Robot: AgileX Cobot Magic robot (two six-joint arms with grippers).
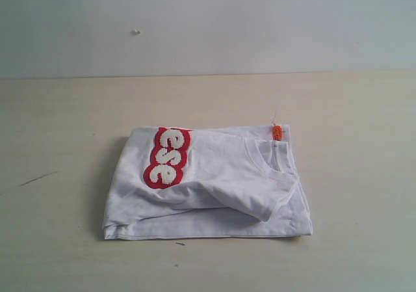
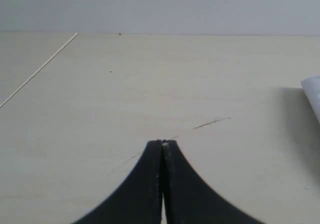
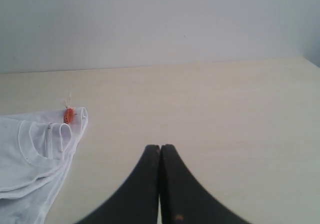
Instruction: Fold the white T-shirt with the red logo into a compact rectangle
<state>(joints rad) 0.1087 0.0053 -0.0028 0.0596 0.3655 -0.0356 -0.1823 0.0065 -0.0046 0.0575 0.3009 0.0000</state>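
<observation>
1. Table [image 1: 351,110]: pale wood-grain top, fills the foreground and runs back to a plain light wall [image 1: 208,19].
2. White T-shirt with the red logo [image 1: 214,175]: lies flat near the middle of the table, folded into a rough rectangle (edges uneven, layers not squared). Shows one short sleeve [image 1: 260,198] doubled over the top towards the near right corner, and the collar [image 1: 273,152] at the far right.
3. Logo [image 1: 167,157]: fuzzy white letters on red, sits on the upper left of the fold and reads sideways; only part of the word visible.
4. Left gripper [image 2: 162,143]: black fingers pressed together, nothing between them. Hangs over bare table, well apart from the shirt's edge.
5. Right gripper [image 3: 160,146]: fingers likewise pressed tight, empty. Sits over bare table, near the collar corner but clear of the cloth.
6. Dark scratch [image 1: 36,178]: thin mark on the table, left of the shirt.
7. Orange neck tag [image 1: 277,133]: pokes out at the far right corner, beside the collar.
</observation>
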